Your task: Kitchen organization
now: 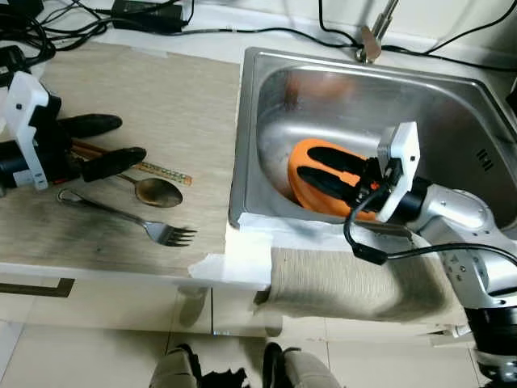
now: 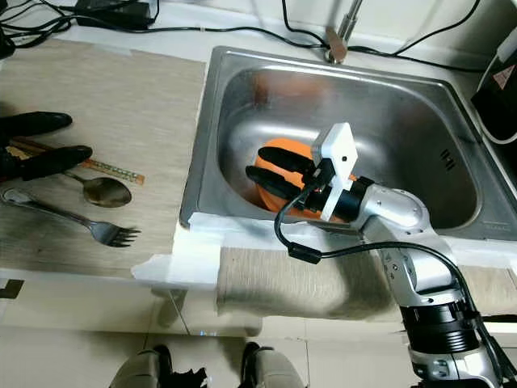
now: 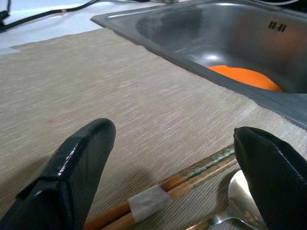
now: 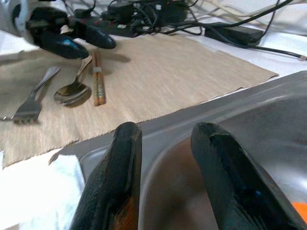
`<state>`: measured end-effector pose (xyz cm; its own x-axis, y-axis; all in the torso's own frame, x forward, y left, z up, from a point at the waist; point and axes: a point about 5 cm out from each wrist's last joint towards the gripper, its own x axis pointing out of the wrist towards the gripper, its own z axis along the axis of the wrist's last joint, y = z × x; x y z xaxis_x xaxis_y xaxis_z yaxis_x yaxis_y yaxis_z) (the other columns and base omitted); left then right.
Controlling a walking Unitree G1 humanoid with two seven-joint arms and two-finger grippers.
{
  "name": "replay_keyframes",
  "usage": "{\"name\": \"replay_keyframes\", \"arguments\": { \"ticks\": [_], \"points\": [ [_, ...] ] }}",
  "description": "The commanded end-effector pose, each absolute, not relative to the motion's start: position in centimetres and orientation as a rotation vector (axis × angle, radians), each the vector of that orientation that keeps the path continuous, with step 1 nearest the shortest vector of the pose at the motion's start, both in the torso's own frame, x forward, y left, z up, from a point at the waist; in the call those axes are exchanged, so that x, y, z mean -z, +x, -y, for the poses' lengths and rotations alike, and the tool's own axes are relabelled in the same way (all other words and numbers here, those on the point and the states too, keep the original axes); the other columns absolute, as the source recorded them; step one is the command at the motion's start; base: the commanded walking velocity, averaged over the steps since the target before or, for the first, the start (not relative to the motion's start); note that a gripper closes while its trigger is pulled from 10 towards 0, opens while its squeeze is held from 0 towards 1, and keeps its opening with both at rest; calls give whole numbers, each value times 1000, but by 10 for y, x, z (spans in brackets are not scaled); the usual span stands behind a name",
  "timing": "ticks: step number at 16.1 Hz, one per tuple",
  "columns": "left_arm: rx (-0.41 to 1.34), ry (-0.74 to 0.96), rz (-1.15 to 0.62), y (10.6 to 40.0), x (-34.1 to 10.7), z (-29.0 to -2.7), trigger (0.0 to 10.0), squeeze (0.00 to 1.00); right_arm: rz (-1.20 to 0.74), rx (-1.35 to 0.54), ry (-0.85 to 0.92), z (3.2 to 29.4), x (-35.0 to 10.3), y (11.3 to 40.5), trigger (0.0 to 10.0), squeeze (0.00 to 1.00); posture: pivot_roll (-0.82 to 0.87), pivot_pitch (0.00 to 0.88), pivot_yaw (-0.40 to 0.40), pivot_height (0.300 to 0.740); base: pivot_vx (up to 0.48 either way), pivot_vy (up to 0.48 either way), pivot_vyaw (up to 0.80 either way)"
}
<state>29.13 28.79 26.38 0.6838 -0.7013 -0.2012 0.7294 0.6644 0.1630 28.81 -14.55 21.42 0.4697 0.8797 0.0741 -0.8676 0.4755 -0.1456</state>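
Far left, the left tool (image 1: 101, 143) sits low over the mat (image 1: 161, 89), fingers spread wide and holding nothing. The chopsticks (image 3: 182, 184) run straight through the gap between the fingers, so it looks lined up to pinch them; that's my read, not a done deal. Just beside them lies the spoon (image 1: 153, 191), bowl up, and nearer the front edge the fork (image 1: 129, 217), tines pointing towards the sink. All three rest on the mat in a loose row, close together, probably laid out ready for sorting.

Moving right, over the rim and into the sink (image 1: 452, 97). The right tool (image 2: 279, 174) hovers level above it, fingers parted narrowly and held well above the orange bowl (image 1: 311, 174), which sits tilted near the front wall of the basin. Those fingers aren't pinching the bowl's rim; no grip shows. The tool would have to come down before catching the rim and lifting it out.

The surface is pale, with white tape or paper along the sink's front edge and a cloth (image 1: 339, 283) draped over the front. Black cables (image 1: 97, 20) trail along the back; the tap base (image 1: 370, 44) stands behind the basin. Tiled floor below.
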Motion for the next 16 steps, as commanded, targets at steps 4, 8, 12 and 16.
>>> {"name": "replay_keyframes", "arguments": {
  "ticks": [4, 8, 12, 16],
  "points": [
    [949, 281, -185, 287, -266, -290, 10000, 1000, 123, -1121, -128, 155, -213, 280, 10000, 0, -162, 188, -97, 740, 0, 0, 0],
    [957, 275, -220, 286, -258, -295, 10000, 1000, 122, -1108, -111, 162, -212, 284, 10000, 0, -156, 195, -90, 740, 0, 0, 0],
    [1062, 288, -300, 295, -261, -294, 10000, 1000, 101, -1184, -126, 156, -211, 285, 10000, 0, -144, 197, -83, 740, 0, 0, 0],
    [1014, 337, -323, 306, -252, -295, 10000, 0, 92, -1210, -143, 155, -210, 285, 10000, 0, -151, 194, -81, 740, 0, 0, 0]
  ]
}}
